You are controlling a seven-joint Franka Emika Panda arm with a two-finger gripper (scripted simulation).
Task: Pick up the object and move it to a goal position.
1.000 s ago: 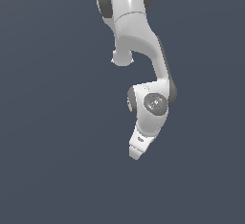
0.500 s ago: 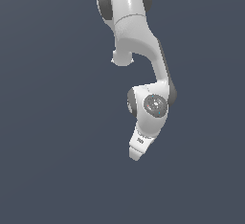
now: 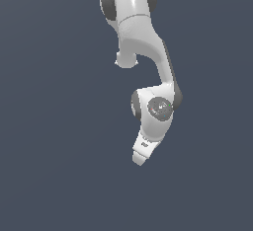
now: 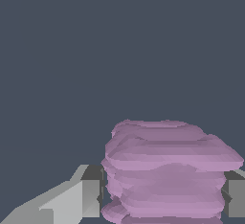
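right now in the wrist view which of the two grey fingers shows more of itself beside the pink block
The finger with the pale sloped body trailing off it shows more; the other finger is cut by the picture's edge. The ribbed pink block sits between them.

Open space all around end effector (image 3: 140, 161) in exterior view; no obstacle visible. Ribbed pink object (image 4: 167, 170) fills gap between fingers (image 4: 88, 192).

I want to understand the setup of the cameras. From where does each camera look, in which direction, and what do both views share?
Exterior view: sits off the arm, apparently above it, facing the plain dark ground; only the lower part of the white arm shows, ending in the pincer.
Wrist view: sits on the wrist, looking along the pincer; both fingers flank the pink ribbed object.
Shared: the pincer and the dark ground; the object is unseen in the exterior view.
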